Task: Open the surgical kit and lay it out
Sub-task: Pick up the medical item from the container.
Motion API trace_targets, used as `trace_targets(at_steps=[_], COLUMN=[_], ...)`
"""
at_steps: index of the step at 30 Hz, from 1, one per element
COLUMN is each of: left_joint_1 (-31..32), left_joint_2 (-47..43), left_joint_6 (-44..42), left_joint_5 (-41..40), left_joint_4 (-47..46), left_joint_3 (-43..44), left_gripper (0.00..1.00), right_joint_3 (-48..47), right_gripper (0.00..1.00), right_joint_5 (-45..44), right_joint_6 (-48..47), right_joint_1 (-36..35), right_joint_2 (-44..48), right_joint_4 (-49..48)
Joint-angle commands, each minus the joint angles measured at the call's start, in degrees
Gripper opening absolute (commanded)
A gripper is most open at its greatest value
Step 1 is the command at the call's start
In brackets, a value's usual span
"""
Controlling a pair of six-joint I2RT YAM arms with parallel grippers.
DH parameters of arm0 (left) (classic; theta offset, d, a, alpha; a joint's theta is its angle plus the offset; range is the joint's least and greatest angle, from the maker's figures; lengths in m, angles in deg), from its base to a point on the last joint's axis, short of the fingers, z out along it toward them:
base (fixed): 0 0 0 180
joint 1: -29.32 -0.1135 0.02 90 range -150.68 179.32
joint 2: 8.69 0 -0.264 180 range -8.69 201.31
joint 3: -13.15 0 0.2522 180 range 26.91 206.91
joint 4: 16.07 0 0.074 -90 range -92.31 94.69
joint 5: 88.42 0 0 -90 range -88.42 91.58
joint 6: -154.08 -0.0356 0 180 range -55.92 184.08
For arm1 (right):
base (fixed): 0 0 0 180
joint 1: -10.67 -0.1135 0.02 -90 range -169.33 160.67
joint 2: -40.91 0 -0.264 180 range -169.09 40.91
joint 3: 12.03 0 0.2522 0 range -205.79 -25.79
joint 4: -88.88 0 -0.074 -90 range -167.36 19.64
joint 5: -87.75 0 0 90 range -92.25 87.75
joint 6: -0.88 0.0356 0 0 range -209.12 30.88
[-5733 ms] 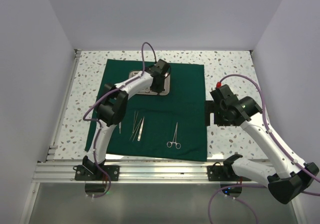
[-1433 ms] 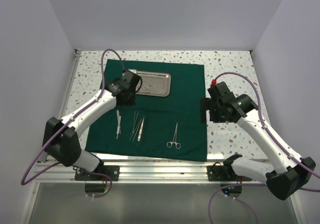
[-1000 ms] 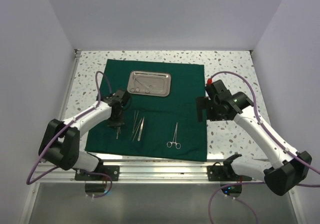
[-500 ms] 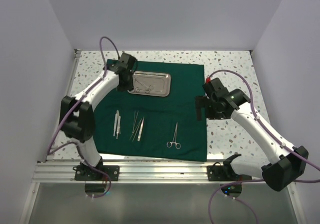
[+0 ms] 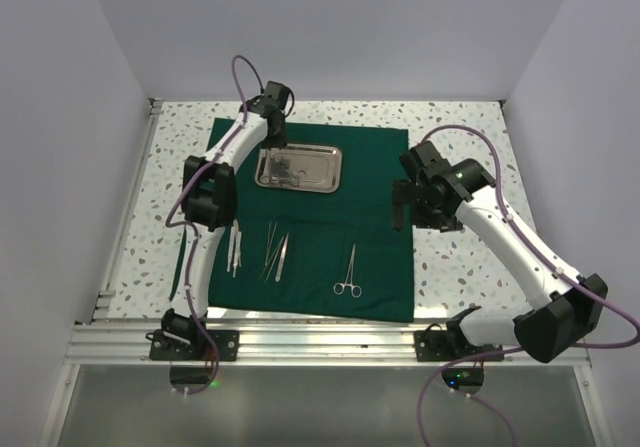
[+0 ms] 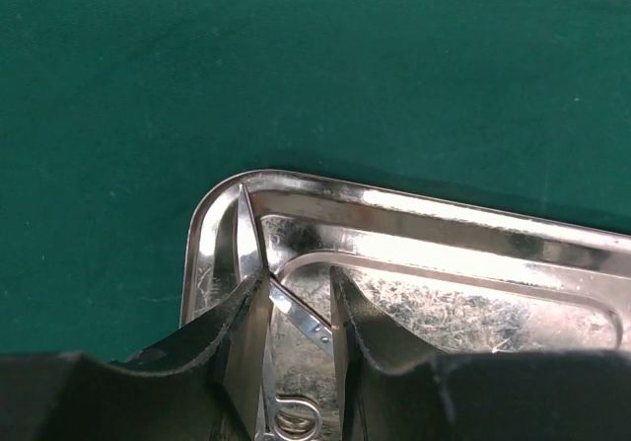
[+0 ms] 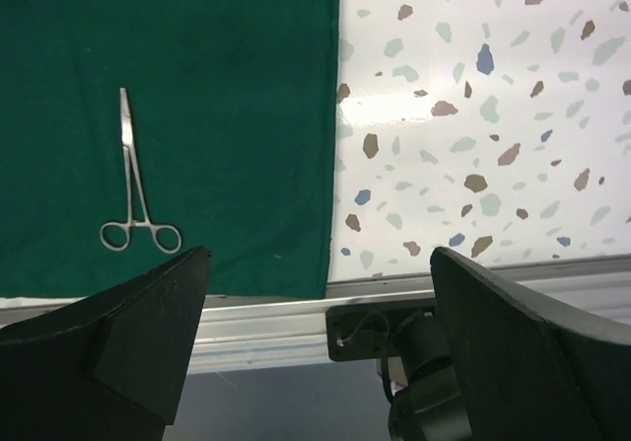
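The left gripper [image 6: 296, 278] is held partly spread astride an instrument [image 6: 296, 315] in the tray [image 6: 414, 209], which is set on the cloth [image 6: 197, 66]. The right gripper [image 7: 317, 258] is spread wide near laid-out forceps [image 7: 126, 135].

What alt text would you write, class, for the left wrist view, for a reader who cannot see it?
The left gripper, fingers apart, straddles a slim silver instrument lying in one corner of a shiny steel tray. The tray sits on green cloth, which fills the rest of the view.
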State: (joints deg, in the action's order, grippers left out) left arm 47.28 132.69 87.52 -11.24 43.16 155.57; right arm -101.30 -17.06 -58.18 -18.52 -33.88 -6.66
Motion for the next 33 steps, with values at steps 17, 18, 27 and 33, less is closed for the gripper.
trace_targets(at_steps=[17,18,27,33], left_joint_1=[-2.75,-2.75,-3.98,-4.68], left_joint_2=[-0.06,-0.14,1.09,4.86], left_joint_6=[-2.61,-2.61,-2.7,-2.17], left_joint_5=[2.18,2.18,3.49,5.52], left_joint_4=[-2.93,-3.02,-3.99,-2.85], left_joint_3=[-1.48,-1.83,-5.17,-3.86], left_gripper=[0.32,0.32,0.31,0.29], right_joint_3=[-6.67,-6.76,-7.29,-7.38], right_gripper=[0.98,0.98,0.98,0.98], right_joint_5=[-3.12,-3.12,-3.12,-3.65], right_joint_6=[-0.09,-0.18,-0.79,-0.79], right_joint_1=[0.19,0.1,0.19,0.1], right_joint_2=[-8.27,-8.88,-10.03,-10.12], right_joint_4=[1.73,1.55,1.02,1.29])
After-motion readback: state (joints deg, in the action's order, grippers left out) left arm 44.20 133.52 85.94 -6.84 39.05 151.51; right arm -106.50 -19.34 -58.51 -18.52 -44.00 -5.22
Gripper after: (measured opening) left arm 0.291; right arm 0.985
